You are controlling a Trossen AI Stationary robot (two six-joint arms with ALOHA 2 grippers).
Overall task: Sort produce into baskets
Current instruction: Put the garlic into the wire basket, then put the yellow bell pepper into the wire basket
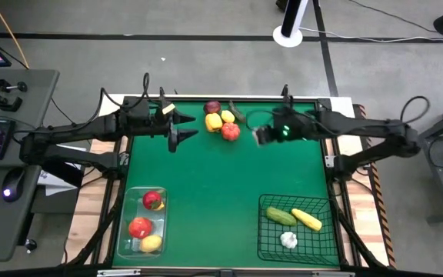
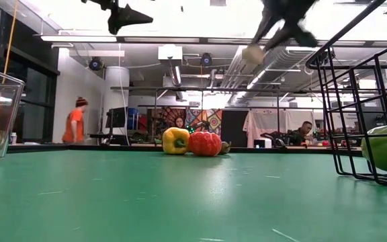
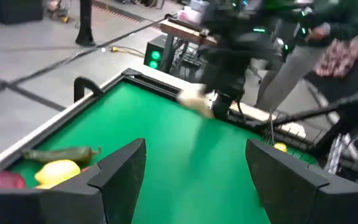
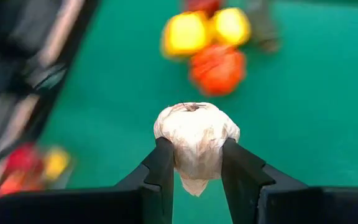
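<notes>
My right gripper (image 1: 261, 136) hangs above the green table (image 1: 221, 192), a little right of the loose produce, shut on a white garlic (image 4: 195, 134). The low view shows the garlic (image 2: 252, 54) high over the table. The loose produce lies at the far middle: a yellow pepper (image 1: 214, 121), a lemon (image 1: 228, 116), an orange-red tomato (image 1: 230, 131), a dark red piece (image 1: 212, 107) and a green vegetable (image 1: 239, 113). My left gripper (image 1: 177, 129) hovers open to their left, holding nothing. My right gripper pinches the garlic by its two opposite sides (image 4: 180, 152) between its two fingers (image 4: 163, 165). The bulb's rounded end sticks out past the fingertips. The fingers slant down toward the table, and the garlic is lifted clear of it.
The clear bin (image 1: 128, 231) at the near left holds two red apples and a lemon. The black wire basket (image 1: 264, 231) at the near right holds a cucumber, a yellow piece and a garlic. Open green table lies between the two containers and the pile.
</notes>
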